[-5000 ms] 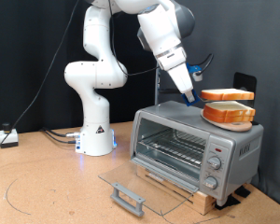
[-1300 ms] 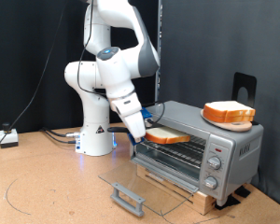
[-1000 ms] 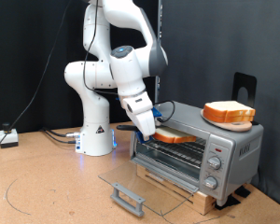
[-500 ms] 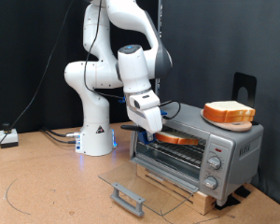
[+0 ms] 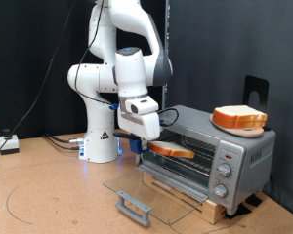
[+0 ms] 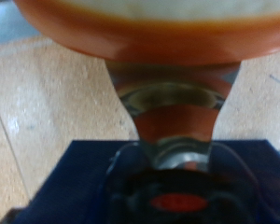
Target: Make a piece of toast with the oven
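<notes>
— Nearest the camera, why is that glass door (image 5: 146,191) lying flat?
— So the oven (image 5: 205,154) mouth is open. The gripper (image 5: 152,145) is clamped on a spatula carrying the piece of toast (image 5: 172,151), held level, partway in above the wire rack (image 5: 184,162).

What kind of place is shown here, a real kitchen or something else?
Probably a robot lab bench, not a kitchen: the oven stands on a bare wooden table before a black backdrop. The gripper holds a spatula with the piece of toast on it at the open oven.
</notes>
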Motion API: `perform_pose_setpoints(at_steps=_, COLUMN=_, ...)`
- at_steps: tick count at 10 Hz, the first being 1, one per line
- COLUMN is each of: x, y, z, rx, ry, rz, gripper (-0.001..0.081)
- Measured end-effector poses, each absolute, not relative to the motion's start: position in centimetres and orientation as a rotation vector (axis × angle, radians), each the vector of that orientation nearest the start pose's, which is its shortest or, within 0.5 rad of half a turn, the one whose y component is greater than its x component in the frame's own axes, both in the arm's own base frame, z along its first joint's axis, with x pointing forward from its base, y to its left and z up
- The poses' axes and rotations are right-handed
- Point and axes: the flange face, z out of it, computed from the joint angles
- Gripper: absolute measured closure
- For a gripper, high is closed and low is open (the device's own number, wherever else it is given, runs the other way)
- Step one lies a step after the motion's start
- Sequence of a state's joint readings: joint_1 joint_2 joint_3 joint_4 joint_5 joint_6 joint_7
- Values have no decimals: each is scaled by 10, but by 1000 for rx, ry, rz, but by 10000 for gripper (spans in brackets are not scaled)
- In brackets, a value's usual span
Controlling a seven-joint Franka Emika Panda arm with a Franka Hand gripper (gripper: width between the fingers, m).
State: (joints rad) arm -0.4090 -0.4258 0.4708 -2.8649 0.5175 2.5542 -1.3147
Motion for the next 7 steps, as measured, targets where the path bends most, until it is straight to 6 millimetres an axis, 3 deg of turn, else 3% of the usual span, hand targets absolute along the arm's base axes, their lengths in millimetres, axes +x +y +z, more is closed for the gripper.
perform_pose_setpoints(at_steps=4, x=352, y=-31, z=306, rx=-2787, ry=-1407, rz=-241, gripper=410)
perform_pose_setpoints(at_steps=7, x=352, y=-32, z=306, rx=-2773, ry=-1424, rz=-203, gripper=410)
